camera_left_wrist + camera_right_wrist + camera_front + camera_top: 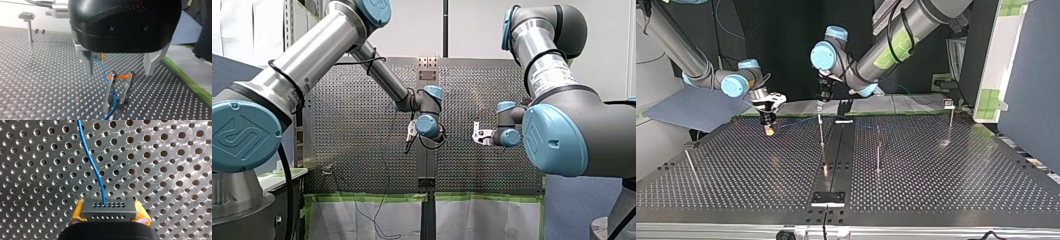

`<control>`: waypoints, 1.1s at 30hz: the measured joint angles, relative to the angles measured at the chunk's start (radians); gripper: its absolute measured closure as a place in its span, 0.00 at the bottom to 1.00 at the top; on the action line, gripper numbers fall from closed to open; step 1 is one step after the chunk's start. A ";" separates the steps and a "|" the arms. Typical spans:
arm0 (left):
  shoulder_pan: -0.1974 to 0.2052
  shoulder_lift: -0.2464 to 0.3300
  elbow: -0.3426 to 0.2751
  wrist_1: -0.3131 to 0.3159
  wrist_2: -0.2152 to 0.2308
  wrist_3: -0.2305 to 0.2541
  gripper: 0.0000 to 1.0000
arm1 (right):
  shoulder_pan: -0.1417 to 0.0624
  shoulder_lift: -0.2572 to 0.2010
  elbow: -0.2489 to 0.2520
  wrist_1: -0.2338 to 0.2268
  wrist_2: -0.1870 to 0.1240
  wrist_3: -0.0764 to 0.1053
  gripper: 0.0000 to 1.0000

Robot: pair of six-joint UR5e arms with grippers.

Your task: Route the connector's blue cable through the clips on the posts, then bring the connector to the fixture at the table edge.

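Front view: the left end effector (410,135) and the right end effector (478,134) hang over the middle of the bench (362,100), near each other. Their fingers are too small here to read.

Top view: the right end effector (768,122) shows yellow at its tip, just above the bench. The left end effector (820,102) hangs directly over a thin post (822,137). The fixture (828,198), as I judge the dark block at the bench's near edge to be, lies well apart from both.

Left wrist view: the metal fingers (87,65) are spread wide and hold nothing. Below and between them stands the clip (120,85), an orange band across its prongs. The blue cable (101,68) drops from beside one finger and runs down along one prong. Whether it is seated I cannot tell.

Right wrist view: the yellow pads (78,212) pinch the connector (108,208). The cable leaves its front face and runs straight ahead of this end effector.

The coming move probably turns on that line. The cable's long axis leads from the right end effector toward the clip, and the left end effector is the nearer to it.
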 joint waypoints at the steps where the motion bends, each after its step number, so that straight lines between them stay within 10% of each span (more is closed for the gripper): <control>1: 0.001 0.008 -0.007 0.007 -0.007 -0.006 0.00 | 0.000 0.000 0.000 0.000 0.000 0.000 1.00; 15: 0.009 0.132 -0.132 0.120 -0.130 -0.095 0.00 | 0.000 0.000 0.000 -0.001 0.001 0.003 1.00; 33: -0.019 0.286 -0.286 0.083 -0.256 -0.133 0.00 | 0.001 0.000 0.000 0.024 -0.011 0.000 1.00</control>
